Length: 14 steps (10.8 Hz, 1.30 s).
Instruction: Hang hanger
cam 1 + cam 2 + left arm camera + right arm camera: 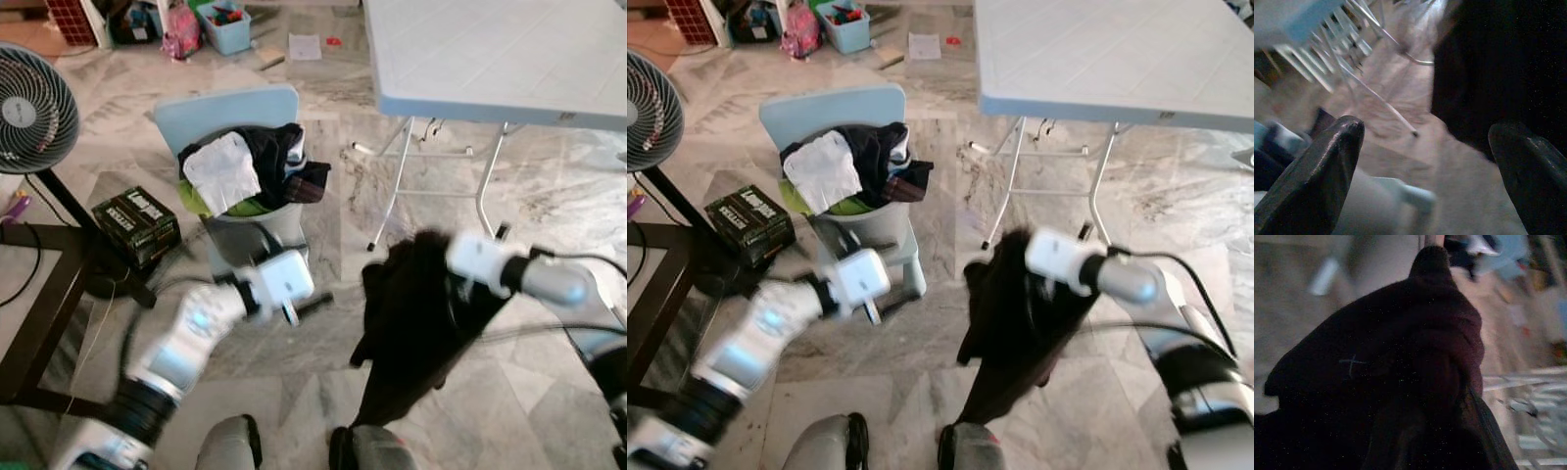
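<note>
A dark garment [411, 323] hangs limp from my right gripper [436, 259], which is shut on its top, low over the marble floor in front of me. In the right wrist view the cloth [1400, 382] drapes over the fingers. The cloth hides anything under it. My left gripper [1427, 129] is open with nothing between its fingers. It hovers left of the garment, just in front of a basket of clothes [245, 171].
The clothes basket sits on a pale blue chair [225, 113]. A white folding table [490, 59] stands at the back right, its legs [392, 196] close behind the garment. At left are a fan [29, 108], a dark box [137, 225] and a black frame [39, 294].
</note>
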{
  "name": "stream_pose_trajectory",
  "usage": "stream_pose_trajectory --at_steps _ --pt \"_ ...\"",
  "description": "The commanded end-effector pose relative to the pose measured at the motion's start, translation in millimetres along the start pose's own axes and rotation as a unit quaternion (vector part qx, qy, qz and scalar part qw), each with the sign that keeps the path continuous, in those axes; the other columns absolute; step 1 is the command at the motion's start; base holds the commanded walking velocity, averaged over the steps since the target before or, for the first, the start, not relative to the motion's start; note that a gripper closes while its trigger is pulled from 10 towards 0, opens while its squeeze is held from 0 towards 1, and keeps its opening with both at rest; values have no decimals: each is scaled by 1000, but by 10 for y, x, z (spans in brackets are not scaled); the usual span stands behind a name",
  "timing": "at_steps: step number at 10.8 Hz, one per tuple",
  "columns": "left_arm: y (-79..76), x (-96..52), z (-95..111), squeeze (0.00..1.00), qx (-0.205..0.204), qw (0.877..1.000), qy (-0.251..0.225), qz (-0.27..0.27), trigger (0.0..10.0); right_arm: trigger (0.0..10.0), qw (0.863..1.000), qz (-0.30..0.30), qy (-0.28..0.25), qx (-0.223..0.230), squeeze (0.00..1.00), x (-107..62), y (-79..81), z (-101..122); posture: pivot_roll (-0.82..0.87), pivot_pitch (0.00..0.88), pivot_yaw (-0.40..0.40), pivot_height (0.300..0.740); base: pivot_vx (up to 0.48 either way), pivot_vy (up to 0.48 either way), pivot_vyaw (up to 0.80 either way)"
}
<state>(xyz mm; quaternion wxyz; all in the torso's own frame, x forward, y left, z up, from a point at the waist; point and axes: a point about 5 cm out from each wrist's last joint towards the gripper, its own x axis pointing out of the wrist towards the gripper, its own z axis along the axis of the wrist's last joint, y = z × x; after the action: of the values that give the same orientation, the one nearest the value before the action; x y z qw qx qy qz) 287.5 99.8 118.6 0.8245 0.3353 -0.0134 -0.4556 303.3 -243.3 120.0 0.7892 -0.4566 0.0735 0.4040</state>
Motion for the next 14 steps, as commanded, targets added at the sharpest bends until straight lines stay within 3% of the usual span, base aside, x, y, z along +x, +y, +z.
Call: stream_pose_trajectory --at_steps 1,2,3,4,6,7,11,12,13,14 --pt "113 -77 98 1000 43 999 -10 -5 10000 10000 999 49 -7 -23 0 -145 9 -21 -87 118 -44 740 0 0 0" --pt "177 -101 110 1000 31 999 -12 7 10000 10000 998 63 -3 -25 0 -201 -13 -39 -87 118 -44 740 0 0 0" --pt "154 -118 -13 1000 47 999 4 0 10000 10000 997 79 -19 -6 0 -229 -64 -1 -86 117 -43 740 0 0 0" --pt "81 -117 -89 43 40 999 8 -14 10000 10000 997 78 -30 -6 0 -216 -108 35 -89 118 -42 740 0 0 0" --pt "-59 -32 -98 0 16 999 -14 -46 10000 10000 994 94 -55 -17 0 -168 -122 107 -93 114 -46 740 0 0 0" --pt "-83 -2 -123 0 25 997 -18 -72 10000 10000 992 107 -72 -12 0 -152 -100 159 -94 113 -48 740 0 0 0" --pt "75 86 -103 0 38 996 -32 -73 10000 10000 987 136 -81 -26 0 -131 -68 186 -104 101 -30 740 0 0 0" --pt "82 115 -88 0 30 996 -40 -75 6980 10000 986 137 -85 -29 0 -107 -56 200 -102 93 -32 740 0 0 0" --pt "23 162 -57 0 22 994 -55 -90 0 10000 985 141 -91 -27 0 -88 -20 211 -102 85 -35 740 0 0 0" --pt "-15 170 -27 0 12 994 -68 -90 0 10000 985 144 -94 -28 0 -109 -2 219 -105 86 -38 740 0 0 0"
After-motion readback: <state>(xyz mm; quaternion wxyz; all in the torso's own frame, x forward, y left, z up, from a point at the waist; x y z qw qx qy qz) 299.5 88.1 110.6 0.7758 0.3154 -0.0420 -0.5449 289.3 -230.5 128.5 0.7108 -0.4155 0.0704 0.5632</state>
